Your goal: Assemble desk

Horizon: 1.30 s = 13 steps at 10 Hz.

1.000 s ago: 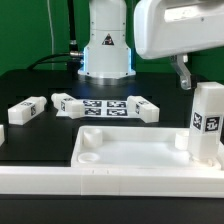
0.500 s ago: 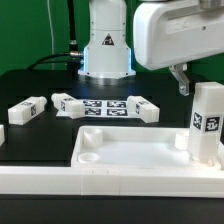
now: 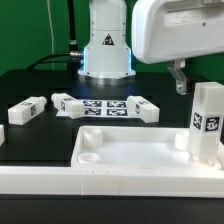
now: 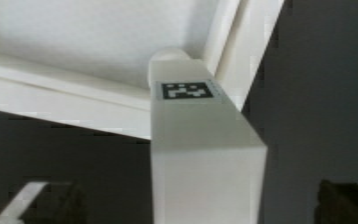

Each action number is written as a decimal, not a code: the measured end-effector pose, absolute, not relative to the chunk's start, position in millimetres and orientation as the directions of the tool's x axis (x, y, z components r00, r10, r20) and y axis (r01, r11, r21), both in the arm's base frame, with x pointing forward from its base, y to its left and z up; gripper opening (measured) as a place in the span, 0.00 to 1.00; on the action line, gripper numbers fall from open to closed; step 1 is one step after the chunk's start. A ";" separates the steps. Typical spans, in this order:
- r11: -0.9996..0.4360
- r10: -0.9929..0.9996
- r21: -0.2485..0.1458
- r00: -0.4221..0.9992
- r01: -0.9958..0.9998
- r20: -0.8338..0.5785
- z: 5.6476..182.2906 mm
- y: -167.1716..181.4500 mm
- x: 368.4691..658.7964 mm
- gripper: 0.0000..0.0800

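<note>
Hovering near upright leg (image 3: pixel 207 122) seated in slab (image 3: pixel 130 150) corner socket, exterior view's right, our fingers (image 3: pixel 180 80) spread, empty; we centre over leg, descend straight, grip squarely before twisting.

COUNTED: one robot arm (image 3: pixel 105 45) at one black counter (image 3: pixel 30 85), which carries one white desk slab (image 3: pixel 130 150), one long low rail (image 3: pixel 30 181) and one marker board (image 3: pixel 105 107). Legs total four: one upright leg (image 3: pixel 203 140) and three lying loose, a first leg (image 3: pixel 28 110) at the exterior view's left, then a second leg (image 3: pixel 68 103) and a third leg (image 3: pixel 142 108). The wrist view takes in a single leg, showing one square tag (image 4: pixel 190 90).
</note>
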<state>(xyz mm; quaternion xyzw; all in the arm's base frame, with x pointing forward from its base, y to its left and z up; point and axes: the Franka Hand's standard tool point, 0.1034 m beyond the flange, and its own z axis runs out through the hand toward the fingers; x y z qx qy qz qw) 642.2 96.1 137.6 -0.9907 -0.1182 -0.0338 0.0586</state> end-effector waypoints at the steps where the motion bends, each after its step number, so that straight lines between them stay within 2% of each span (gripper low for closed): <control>1: -0.966 0.226 -0.111 0.971 0.234 0.078 135.1 94.0 642.2 0.81; 5: -0.961 0.245 -0.105 0.964 0.255 0.099 122.9 89.3 644.6 0.81; 8: -0.960 0.250 -0.105 0.963 0.259 0.097 122.0 92.1 643.7 0.77; 10: -0.960 0.249 -0.105 0.964 0.259 0.098 122.1 91.7 643.9 0.36; 13: -0.966 0.225 -0.108 0.970 0.234 0.095 122.1 91.7 644.0 0.36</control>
